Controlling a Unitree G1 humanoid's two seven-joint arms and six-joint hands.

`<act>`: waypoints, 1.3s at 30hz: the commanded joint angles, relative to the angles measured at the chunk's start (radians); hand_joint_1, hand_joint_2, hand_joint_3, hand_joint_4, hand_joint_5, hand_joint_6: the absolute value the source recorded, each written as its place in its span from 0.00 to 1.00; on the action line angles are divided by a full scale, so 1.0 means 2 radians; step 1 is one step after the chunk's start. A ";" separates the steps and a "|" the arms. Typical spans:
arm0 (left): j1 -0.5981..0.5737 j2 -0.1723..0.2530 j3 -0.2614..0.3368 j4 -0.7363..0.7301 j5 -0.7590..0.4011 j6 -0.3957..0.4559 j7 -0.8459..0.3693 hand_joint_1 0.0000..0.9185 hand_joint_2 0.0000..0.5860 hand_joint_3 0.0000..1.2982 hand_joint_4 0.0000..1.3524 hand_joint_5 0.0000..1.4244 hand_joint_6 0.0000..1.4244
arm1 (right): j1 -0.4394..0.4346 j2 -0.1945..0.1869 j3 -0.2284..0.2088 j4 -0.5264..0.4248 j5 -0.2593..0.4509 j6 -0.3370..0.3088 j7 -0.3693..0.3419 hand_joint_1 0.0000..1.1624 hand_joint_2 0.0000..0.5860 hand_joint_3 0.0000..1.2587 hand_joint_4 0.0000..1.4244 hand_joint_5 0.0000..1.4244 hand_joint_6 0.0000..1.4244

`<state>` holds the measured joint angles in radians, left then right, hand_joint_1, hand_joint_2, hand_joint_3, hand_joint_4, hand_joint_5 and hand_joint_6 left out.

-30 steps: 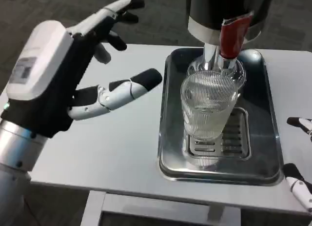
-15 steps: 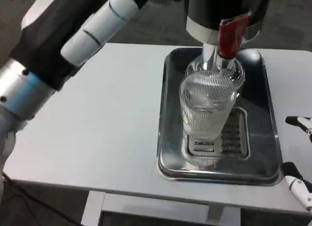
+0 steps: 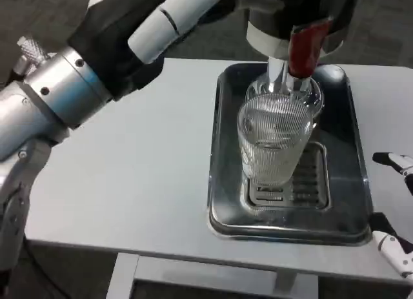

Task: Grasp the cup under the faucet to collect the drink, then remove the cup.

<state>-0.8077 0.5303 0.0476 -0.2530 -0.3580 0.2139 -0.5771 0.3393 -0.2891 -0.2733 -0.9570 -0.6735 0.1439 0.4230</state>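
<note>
Under the red-handled faucet (image 3: 303, 50) stands the cup (image 3: 274, 144), a ribbed clear glass resting upright on the slotted grate (image 3: 308, 183) of the metal drip tray (image 3: 222, 150). Liquid appears to fill part of it, though the ribbing makes the level hard to read. The tray sits on the white table (image 3: 129, 176), and the dark body of the dispenser (image 3: 290, 11) rises behind the faucet.

Well to the upper left of the cup, the left hand (image 3: 155, 24) is raised above the table with its black side toward the camera; its fingers (image 3: 258, 0) reach toward the top of the dispenser and run out of sight at the picture's upper edge, so I cannot tell whether they are spread or pressed on anything. They hold no part of the cup.

Off to the cup's right, at the picture's edge, the right hand (image 3: 393, 208) shows black-tipped fingers (image 3: 386, 159) held apart from one another just beside the tray's rim, touching nothing.
</note>
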 commanded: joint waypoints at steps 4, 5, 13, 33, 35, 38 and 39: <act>-0.013 -0.012 -0.026 0.027 0.010 0.010 -0.025 0.00 0.23 0.16 0.10 0.18 0.16 | 0.009 0.000 -0.007 -0.011 0.007 -0.002 -0.006 0.37 0.85 0.11 0.07 0.05 0.07; -0.013 -0.013 -0.028 0.029 0.011 0.012 -0.027 0.00 0.23 0.16 0.10 0.18 0.16 | 0.012 0.000 -0.009 -0.012 0.009 -0.003 -0.006 0.37 0.85 0.11 0.07 0.05 0.07; -0.017 -0.008 -0.044 0.029 0.038 0.014 -0.031 0.00 0.23 0.15 0.09 0.17 0.16 | 0.025 0.000 -0.022 -0.014 0.022 -0.010 -0.010 0.37 0.85 0.11 0.07 0.05 0.07; -0.003 0.016 -0.084 0.002 0.139 -0.038 -0.055 0.00 0.21 0.14 0.07 0.15 0.13 | 0.048 0.000 -0.045 -0.018 0.056 -0.025 -0.017 0.37 0.84 0.11 0.07 0.05 0.07; -0.002 0.018 -0.086 0.001 0.148 -0.046 -0.058 0.00 0.21 0.14 0.07 0.15 0.13 | 0.049 0.001 -0.045 -0.018 0.057 -0.026 -0.017 0.37 0.84 0.11 0.07 0.05 0.07; -0.004 0.026 -0.092 0.002 0.167 -0.064 -0.064 0.00 0.21 0.13 0.06 0.15 0.12 | 0.050 0.001 -0.044 -0.019 0.058 -0.025 -0.017 0.36 0.84 0.11 0.07 0.05 0.07; -0.004 0.028 -0.093 0.003 0.172 -0.069 -0.067 0.00 0.21 0.13 0.06 0.14 0.12 | 0.050 0.001 -0.044 -0.020 0.058 -0.025 -0.017 0.36 0.84 0.11 0.08 0.05 0.07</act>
<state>-0.8295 0.5587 -0.1106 -0.2329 -0.0411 0.1165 -0.6699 0.4230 -0.2890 -0.3539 -0.9823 -0.5622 0.1056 0.4025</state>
